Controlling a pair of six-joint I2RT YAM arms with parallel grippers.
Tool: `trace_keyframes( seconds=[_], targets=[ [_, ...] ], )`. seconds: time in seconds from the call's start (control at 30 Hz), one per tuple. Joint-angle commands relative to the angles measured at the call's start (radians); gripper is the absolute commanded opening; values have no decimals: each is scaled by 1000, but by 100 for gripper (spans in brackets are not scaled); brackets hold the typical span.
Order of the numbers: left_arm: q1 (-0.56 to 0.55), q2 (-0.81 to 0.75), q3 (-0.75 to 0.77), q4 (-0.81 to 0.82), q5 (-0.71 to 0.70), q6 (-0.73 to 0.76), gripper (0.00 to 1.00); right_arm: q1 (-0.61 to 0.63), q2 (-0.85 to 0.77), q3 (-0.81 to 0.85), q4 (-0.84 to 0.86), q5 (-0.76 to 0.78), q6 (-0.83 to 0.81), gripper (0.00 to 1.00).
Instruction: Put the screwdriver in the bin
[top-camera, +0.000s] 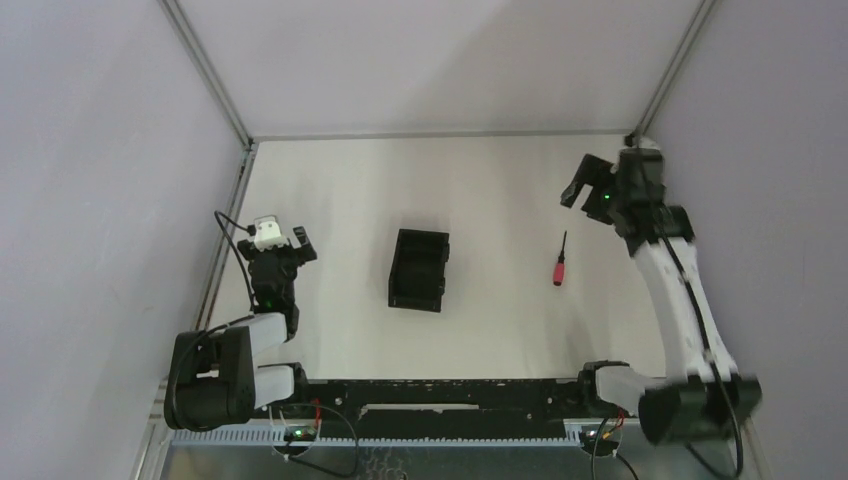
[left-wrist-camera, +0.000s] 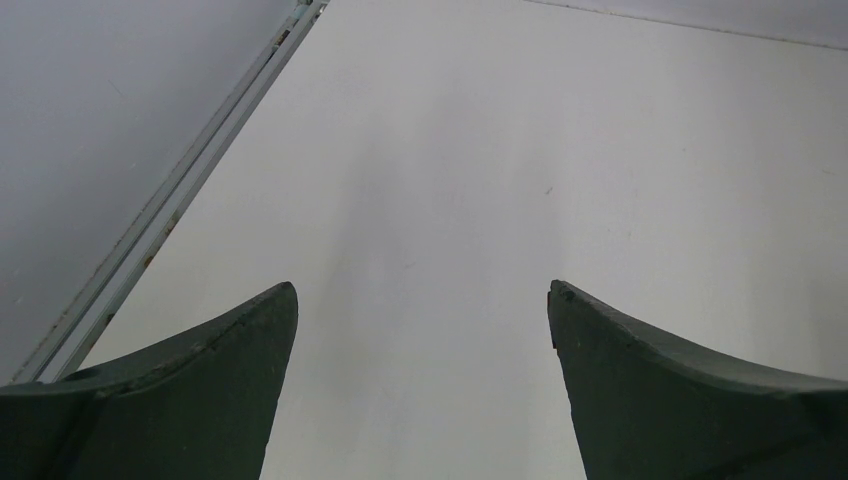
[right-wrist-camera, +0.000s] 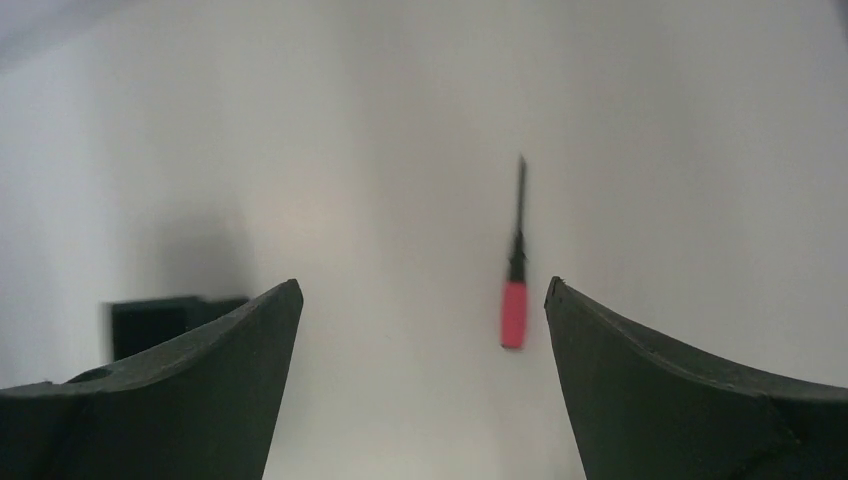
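Screwdriver (top-camera: 560, 262) lies flat on the bench (top-camera: 500, 180), right of the bin (top-camera: 415, 302) and well apart from it. Its red handle points toward the arm bases and its black shaft points at the far wall, a bit tilted. Nothing is in the bin that shows. Your right claw (top-camera: 585, 185) is spread open and empty, hanging beyond the screwdriver's tip and off to its right, and looks to be well up off the bench. In the right wrist view the tool runs up-down between the fingers, offset toward the right one with the handle nearest the camera, so the jaws already close across the long axis, not along it. Left claw (top-camera: 283, 238) is also open and empty, parked off to the left of the bin, with only bare bench in its view. The right arm is clearly nearer, so use it. You likely need to come back toward the bases, nudge over to centre the handle, then drop onto it.
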Motion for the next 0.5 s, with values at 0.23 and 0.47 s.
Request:
trace_keyframes(
  seconds=[0.23,0.47],
  targets=[
    [-6,-1,47,24,-12,13,100,-17,531,-36,-106,23,-85,96],
    [-6,-1,47,24,-12,13,100,-7,705,-77,-19,49,-122,76]
  ],
)
